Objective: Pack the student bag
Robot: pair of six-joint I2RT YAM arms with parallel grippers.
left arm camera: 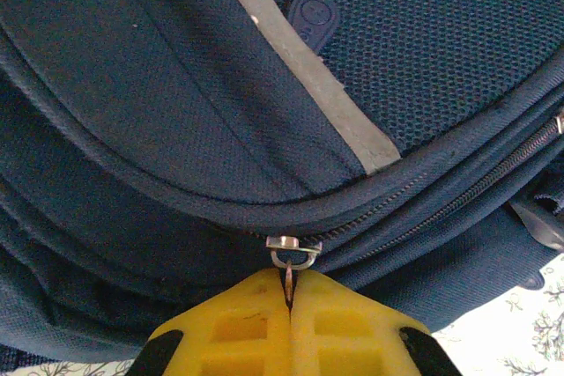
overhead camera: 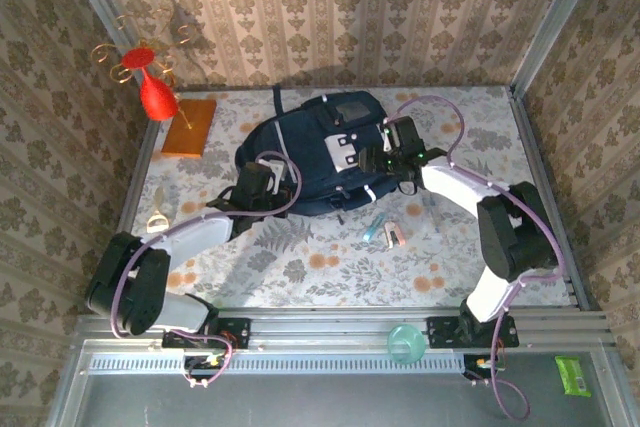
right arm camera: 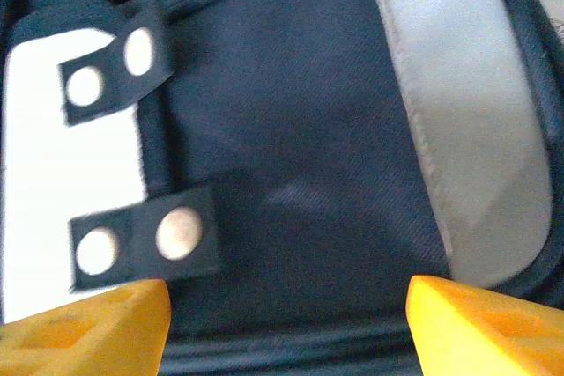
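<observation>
Navy student bag [overhead camera: 305,147] lies flat, front up w/ grey-white patch, reflective stripes; zip prob. shut.

Navy student bag [right arm camera: 291,173] close up, white patch [right arm camera: 53,129] at left, two dark tabs [right arm camera: 141,239] with pale round snaps [right arm camera: 179,232], grey panel [right arm camera: 476,156] at right, right pincer [right arm camera: 286,314] spread wide below.

White-black arms [overhead camera: 455,187], purple cables [overhead camera: 436,98], yellow fingers [left arm camera: 238,332]

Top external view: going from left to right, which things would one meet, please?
From the left: red vase → orange-brown board → student bag → teal cup → green packet.
</observation>
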